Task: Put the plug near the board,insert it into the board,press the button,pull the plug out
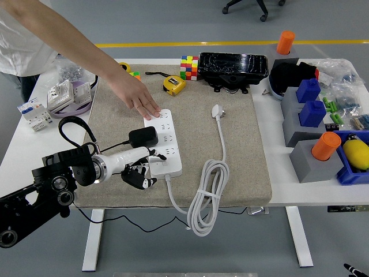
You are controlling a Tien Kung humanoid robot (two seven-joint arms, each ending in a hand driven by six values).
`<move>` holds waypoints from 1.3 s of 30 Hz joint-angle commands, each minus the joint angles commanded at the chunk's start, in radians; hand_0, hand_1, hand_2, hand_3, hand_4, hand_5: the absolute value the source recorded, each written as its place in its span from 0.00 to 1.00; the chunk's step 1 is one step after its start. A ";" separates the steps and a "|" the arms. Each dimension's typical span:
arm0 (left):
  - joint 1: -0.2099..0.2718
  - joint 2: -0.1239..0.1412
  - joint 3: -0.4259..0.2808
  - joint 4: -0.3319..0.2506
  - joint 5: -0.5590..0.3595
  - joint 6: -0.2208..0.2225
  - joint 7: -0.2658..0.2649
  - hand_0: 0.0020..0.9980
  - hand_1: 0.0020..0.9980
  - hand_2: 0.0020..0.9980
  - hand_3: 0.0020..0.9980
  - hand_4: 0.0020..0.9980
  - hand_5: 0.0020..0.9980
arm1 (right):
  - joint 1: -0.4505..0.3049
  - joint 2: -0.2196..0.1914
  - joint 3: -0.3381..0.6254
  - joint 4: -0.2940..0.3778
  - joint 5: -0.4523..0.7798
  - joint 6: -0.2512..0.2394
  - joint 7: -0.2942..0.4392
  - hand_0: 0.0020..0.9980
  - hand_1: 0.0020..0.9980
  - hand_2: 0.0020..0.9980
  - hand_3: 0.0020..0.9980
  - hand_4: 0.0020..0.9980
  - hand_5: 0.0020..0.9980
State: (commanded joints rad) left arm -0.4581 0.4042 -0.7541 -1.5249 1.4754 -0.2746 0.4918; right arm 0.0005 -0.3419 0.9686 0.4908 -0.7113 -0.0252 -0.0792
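Note:
A white power board (166,143) lies on the grey mat (230,161). A black plug (143,137) sits at the board's left edge, its black cord trailing off to the left. My left hand (143,169) is at the board's near left corner. One pale finger reaches to the board's near end, just below the plug, and the black fingers are curled under with nothing in them. A person's hand (141,101) rests flat on the board's far end. My right hand is out of sight but for its fingertips at the bottom right corner.
The board's own white cable (203,196) coils over the mat's front edge, and its white plug (217,111) lies mid-mat. A yellow tape measure (173,85), a colour cube (188,67) and a black case (233,68) sit at the back. Blue and grey blocks (311,115) crowd the right side.

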 joint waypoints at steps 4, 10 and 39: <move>-0.003 -0.001 0.002 0.004 -0.003 -0.003 0.002 0.16 0.06 0.16 0.88 0.59 0.00 | 0.002 -0.001 0.001 0.000 0.000 0.000 0.000 0.67 0.68 0.67 0.56 0.92 0.51; -0.004 -0.003 0.003 0.007 -0.006 -0.011 0.005 0.15 0.06 0.16 0.87 0.58 0.00 | 0.003 -0.004 0.001 0.002 -0.001 -0.001 0.000 0.67 0.68 0.67 0.56 0.92 0.51; -0.002 -0.014 0.001 0.047 -0.012 0.020 -0.040 0.16 0.06 0.16 0.83 0.57 0.00 | 0.003 -0.007 0.004 0.004 -0.004 -0.001 0.000 0.67 0.68 0.67 0.56 0.92 0.51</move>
State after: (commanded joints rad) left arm -0.4597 0.3906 -0.7533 -1.4779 1.4639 -0.2548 0.4516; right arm 0.0039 -0.3492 0.9729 0.4946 -0.7149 -0.0258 -0.0788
